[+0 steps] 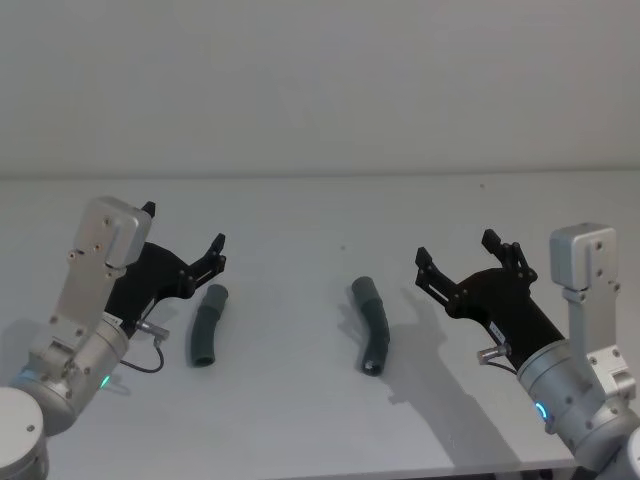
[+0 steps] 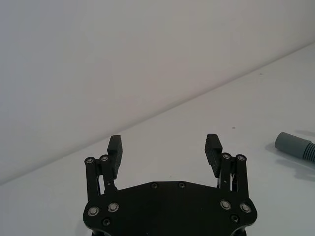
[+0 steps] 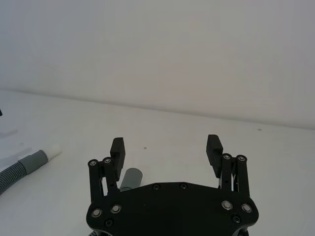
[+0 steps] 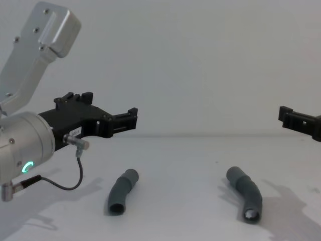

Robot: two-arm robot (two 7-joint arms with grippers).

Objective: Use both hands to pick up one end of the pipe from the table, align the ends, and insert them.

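Note:
Two dark grey ribbed pieces of the pipe lie apart on the white table (image 1: pixel 300 420). The left piece (image 1: pixel 208 326) (image 4: pixel 122 192) rests just right of my left gripper (image 1: pixel 184 226) (image 2: pixel 164 145), which hovers open and holds nothing. The right piece's smooth cuff (image 2: pixel 293 145) appears in the left wrist view. The right piece (image 1: pixel 372 325) (image 4: pixel 246 200) lies mid-table, left of my right gripper (image 1: pixel 457 248) (image 3: pixel 166 147), also open with nothing in it. The right wrist view has a ribbed piece with a grey collar and white tip (image 3: pixel 53 151), plus a grey cuff (image 3: pixel 130 178) behind one finger.
A plain pale wall (image 1: pixel 320 80) rises behind the table's far edge. A thin black cable (image 4: pixel 65 183) loops under my left wrist.

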